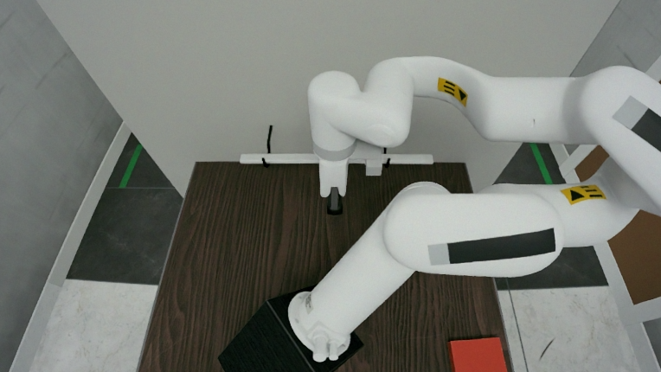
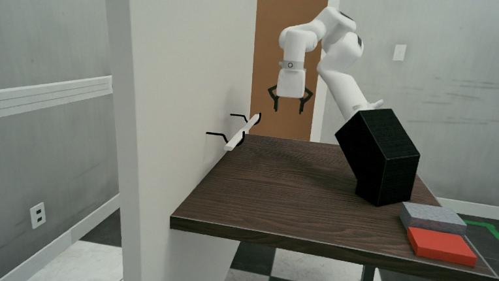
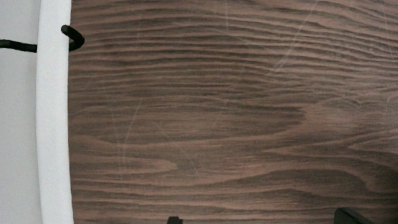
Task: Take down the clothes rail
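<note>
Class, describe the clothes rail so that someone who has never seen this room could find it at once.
Start at the white wall behind the dark wooden counter. Two thin black hooks stick out just above the counter's back edge. The rail is the slim white bar lying across them, parallel to the wall.

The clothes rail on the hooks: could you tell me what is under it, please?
Two black hooks cradle the white rail from below. Beneath is the wall-side edge of the dark wooden counter. In the top view, the arm covers its middle.

The smooth white six-joint arm (image 1: 466,231) carries yellow arrow labels, black-and-grey stripes, a grey wrist ring, and black tool (image 2: 289,99) fingers.
</note>
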### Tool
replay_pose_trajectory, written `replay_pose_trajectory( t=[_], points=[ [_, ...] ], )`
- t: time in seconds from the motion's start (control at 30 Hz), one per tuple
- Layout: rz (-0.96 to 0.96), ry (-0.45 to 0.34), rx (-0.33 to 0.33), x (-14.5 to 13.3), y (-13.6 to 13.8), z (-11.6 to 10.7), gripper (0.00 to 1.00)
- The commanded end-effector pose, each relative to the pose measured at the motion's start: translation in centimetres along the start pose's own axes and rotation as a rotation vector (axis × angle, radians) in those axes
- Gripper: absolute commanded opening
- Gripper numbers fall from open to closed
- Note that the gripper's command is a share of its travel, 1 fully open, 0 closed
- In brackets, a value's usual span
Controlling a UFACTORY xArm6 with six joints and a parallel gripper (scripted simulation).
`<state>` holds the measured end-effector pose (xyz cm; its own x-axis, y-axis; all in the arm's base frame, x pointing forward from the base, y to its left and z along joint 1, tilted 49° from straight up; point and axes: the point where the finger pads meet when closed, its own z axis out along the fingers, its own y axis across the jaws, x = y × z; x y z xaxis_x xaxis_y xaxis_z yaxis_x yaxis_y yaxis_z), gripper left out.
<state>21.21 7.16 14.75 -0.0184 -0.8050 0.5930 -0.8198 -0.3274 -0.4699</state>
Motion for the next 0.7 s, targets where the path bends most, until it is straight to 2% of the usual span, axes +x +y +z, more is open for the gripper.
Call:
replay_pose_trajectory(
  t=[0.0, 0.67],
  points=[
    [0.001, -0.002, 0.000, -0.1, -0.4, 0.0, 1.00],
    [0.001, -0.002, 0.001, 0.0, -3.3, 0.6, 1.00]
  ],
)
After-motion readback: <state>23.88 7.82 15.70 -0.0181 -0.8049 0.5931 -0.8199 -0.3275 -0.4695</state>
